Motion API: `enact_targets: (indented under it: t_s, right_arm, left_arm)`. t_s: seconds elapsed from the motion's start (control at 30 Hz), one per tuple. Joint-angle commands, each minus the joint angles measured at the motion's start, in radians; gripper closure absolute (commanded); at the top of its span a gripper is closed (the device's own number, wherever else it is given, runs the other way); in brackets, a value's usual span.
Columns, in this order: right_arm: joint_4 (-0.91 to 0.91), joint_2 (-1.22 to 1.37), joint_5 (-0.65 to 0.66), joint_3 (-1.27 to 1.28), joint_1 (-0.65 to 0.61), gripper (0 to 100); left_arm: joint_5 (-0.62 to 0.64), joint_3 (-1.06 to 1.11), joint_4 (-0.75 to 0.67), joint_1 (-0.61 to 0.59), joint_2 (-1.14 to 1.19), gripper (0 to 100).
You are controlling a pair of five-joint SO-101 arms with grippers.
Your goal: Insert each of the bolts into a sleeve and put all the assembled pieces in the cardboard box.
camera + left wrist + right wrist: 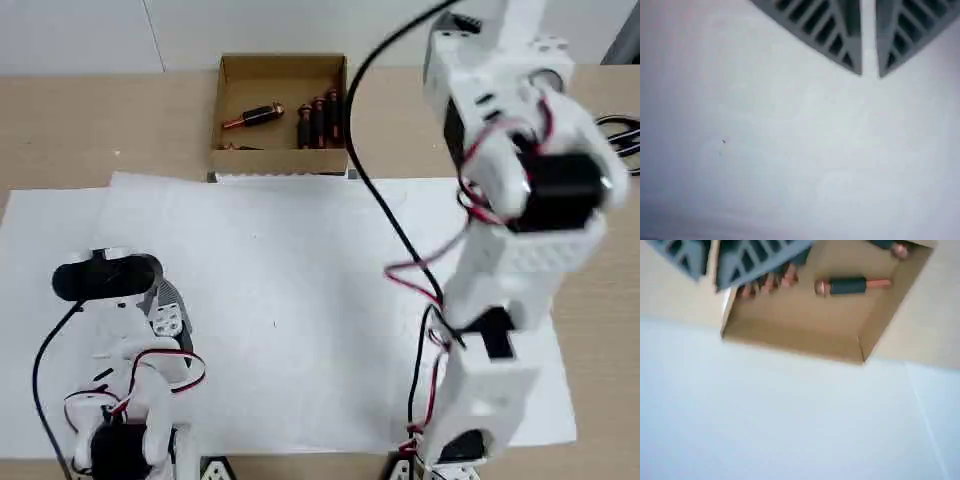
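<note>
Paper up front: the white sheet [280, 300] covers the near table [60, 120], and the left arm [130, 400] sits folded over its near-left corner. Just above that sheet hangs the left gripper [870, 75], jaws drawn to a narrow slit with nothing between them. Out to the right, the right arm [510, 250] stands tall and leans toward the far side. Up there the right gripper [711, 282] hangs raised, apart from the cardboard box [220, 110] it looks down on. Its jaws are pinched close and carry nothing.

Now the far end, and that's where the goods are. The box rests on the bare table just beyond the sheet's far edge. Inside, one assembled piece [255, 116] lies alone and slanted on the left of the high view. A row of three [318, 120] lies packed together by the right wall. There's a copper glint [235, 147] at the near-left corner too, with too little showing to call. Every piece I can make out is in the box, so I'd judge the job at or near its finish.

On handling: each looks like a small stiff metal bolt [822, 287] through a dark sleeve [847, 286]. They seem light and tough, so no crushing worry. They're round, though, so they'd roll on a nudge, and the bare copper shank [879, 284] looks thin and slick. The best hold, I'd say, is across the sleeve at mid-length, jaws square to the axis, so the bolt doesn't slide out.
</note>
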Motion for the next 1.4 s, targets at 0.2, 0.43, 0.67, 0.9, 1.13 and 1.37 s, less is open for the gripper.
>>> enact_targets:
  t_s: [0.2, 0.43, 0.67, 0.9, 1.13, 1.37]
  right_arm:
    - [0.002, -0.479, 0.008, 0.565, 0.025, 99.6]
    - [-0.012, -0.857, 0.003, 1.115, 0.027, 99.6]
    - [-0.183, -1.248, -0.021, 1.752, 0.137, 99.6]
    - [-0.489, -1.738, 0.054, 2.409, 0.159, 99.6]
    - [-0.656, -2.111, 0.163, 2.874, 0.163, 99.6]
    - [-0.682, -2.060, 0.106, 2.974, 0.165, 99.6]
  left_arm:
    - [0.000, -0.065, 0.008, -0.005, -0.011, 99]
    - [0.000, -0.062, 0.008, -0.005, -0.011, 99]
    - [-0.003, -0.048, 0.006, 0.002, -0.011, 99]
    - [-0.003, 0.022, 0.000, -0.005, -0.011, 99]
    - [-0.002, 0.082, -0.061, -0.018, -0.011, 99]
    - [-0.002, 0.191, -0.127, -0.015, -0.011, 99]
